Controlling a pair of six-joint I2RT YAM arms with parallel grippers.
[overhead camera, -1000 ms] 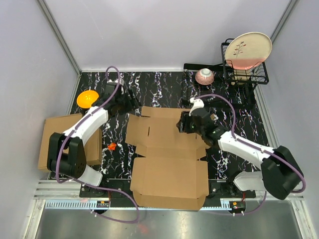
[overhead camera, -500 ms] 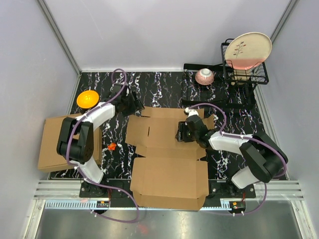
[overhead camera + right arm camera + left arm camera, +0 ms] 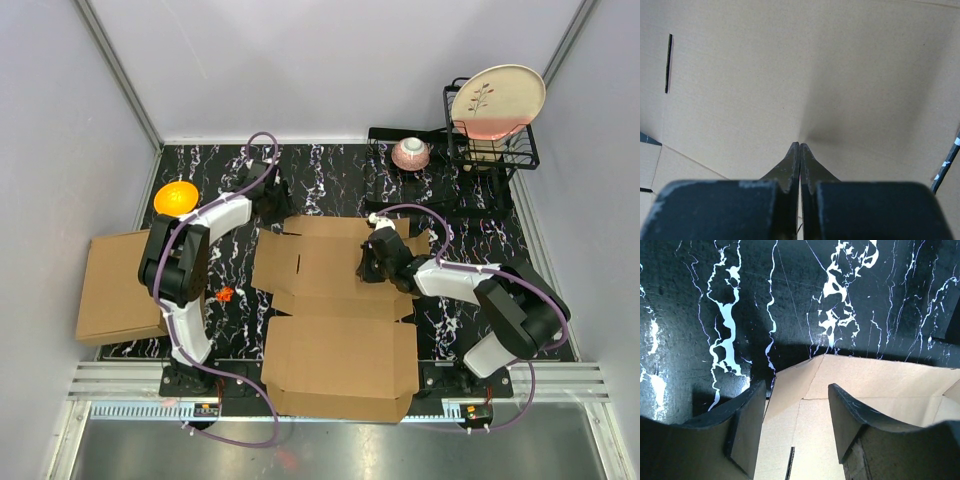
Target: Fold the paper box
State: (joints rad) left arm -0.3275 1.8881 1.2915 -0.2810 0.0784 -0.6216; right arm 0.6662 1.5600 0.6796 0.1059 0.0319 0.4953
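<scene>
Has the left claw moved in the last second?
Yes. The left gripper shifted right, away from the orange bowl, toward the far-left corner of the paper box.

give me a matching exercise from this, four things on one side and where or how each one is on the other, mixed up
1. left hand
2. right hand
3. plate
4. orange bowl

a. upright in the wire rack
b. shut, tips down at the box
c. on the table, far left
d. open, at the box's far left corner

Pairs: 1-d, 2-b, 3-a, 4-c
</scene>
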